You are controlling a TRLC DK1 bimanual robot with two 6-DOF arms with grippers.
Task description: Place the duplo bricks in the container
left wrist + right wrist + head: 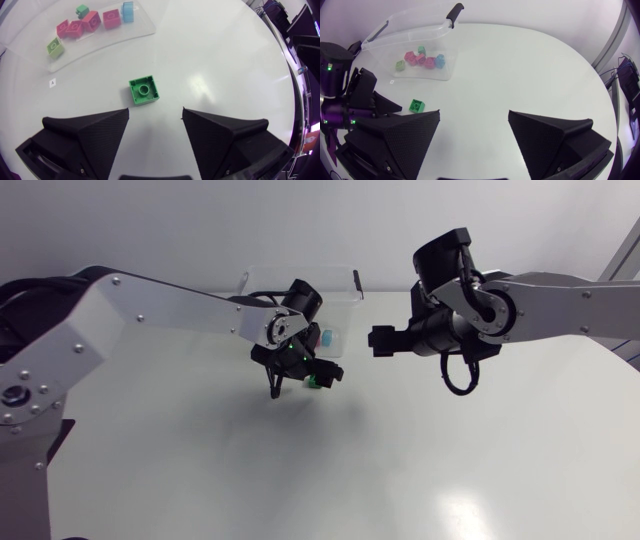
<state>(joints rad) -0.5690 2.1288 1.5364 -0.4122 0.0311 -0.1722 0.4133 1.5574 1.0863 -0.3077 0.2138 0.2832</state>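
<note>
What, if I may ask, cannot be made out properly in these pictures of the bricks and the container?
Head view: the left pincer covers most of the green brick.
Head view: the left arm hides most of the container; only a blue brick shows.
Left wrist view: the container runs past the picture's edge.
Right wrist view: the bricks inside overlap and are too small to count surely.

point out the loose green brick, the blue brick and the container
loose green brick [144, 91], left wrist view, its centre
blue brick [128, 11], left wrist view, its side
container [415, 34], right wrist view, clear wall
</note>
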